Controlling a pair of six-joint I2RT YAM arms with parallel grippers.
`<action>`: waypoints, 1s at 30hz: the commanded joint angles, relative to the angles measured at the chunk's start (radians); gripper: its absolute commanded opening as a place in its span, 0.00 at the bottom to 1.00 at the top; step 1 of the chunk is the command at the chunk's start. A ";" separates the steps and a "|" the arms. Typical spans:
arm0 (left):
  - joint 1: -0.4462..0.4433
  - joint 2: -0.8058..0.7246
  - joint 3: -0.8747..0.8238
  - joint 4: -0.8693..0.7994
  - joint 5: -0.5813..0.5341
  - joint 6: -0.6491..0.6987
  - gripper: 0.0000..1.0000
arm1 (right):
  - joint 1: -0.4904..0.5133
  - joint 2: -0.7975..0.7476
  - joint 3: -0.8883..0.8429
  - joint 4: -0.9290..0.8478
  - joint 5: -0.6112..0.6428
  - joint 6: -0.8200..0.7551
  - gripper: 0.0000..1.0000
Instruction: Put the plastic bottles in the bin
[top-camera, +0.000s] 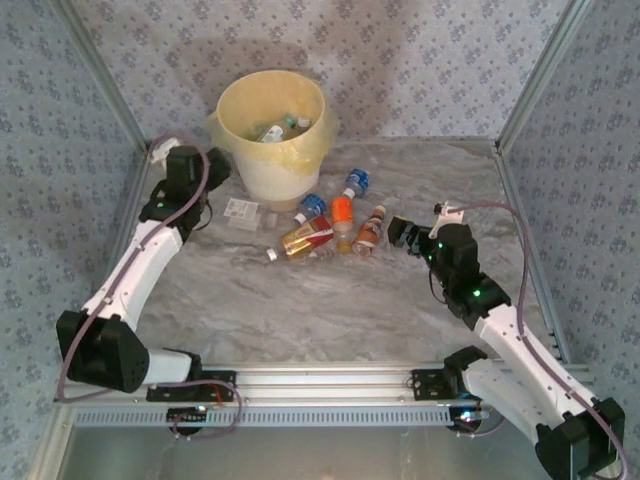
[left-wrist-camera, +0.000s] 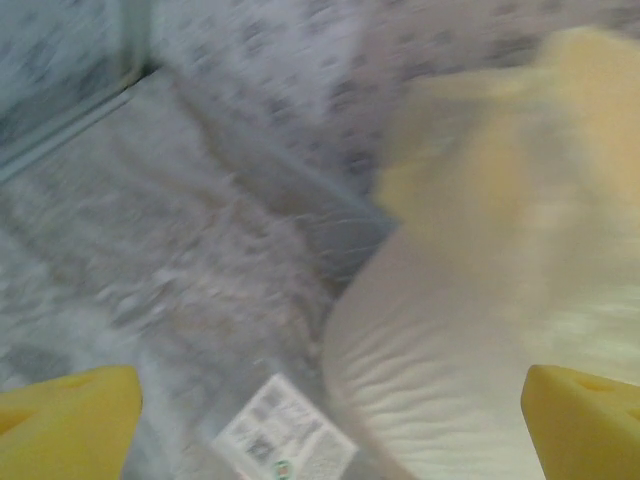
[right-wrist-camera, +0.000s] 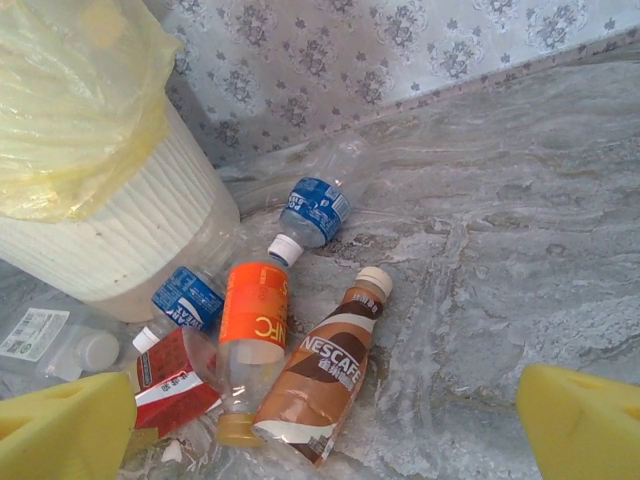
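Cream bin (top-camera: 272, 160) stands at the back of the surface (top-camera: 330, 310), with several bottles (top-camera: 275, 130) inside its bag. More lie crowded just in front of it, an orange one (right-wrist-camera: 252, 345) against a brown one (right-wrist-camera: 320, 385). Right claw (top-camera: 405, 235) gapes empty beside them, and a grab there could send neighbours rolling. Left claw (top-camera: 212, 172), also spread and empty, sits close by the bin and might bump it.

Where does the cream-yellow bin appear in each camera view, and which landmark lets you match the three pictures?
Top external: the bin stands far centre-left, near the back wall.
Left wrist: the bin is blurred, on the right side.
Right wrist: the bin is upper left, ribbed wall under its yellow bag.
Shared landmark: the clear white-labelled bottle lying at the bin's foot.
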 joint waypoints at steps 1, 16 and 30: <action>0.090 0.006 -0.058 0.001 0.149 -0.139 0.98 | -0.006 0.007 0.019 0.029 -0.023 0.006 1.00; 0.194 0.397 0.122 -0.144 0.452 0.240 0.91 | -0.006 -0.005 0.020 0.014 -0.011 0.015 1.00; 0.116 0.512 0.098 -0.148 0.480 0.338 0.68 | -0.006 -0.006 0.018 0.008 -0.005 0.026 1.00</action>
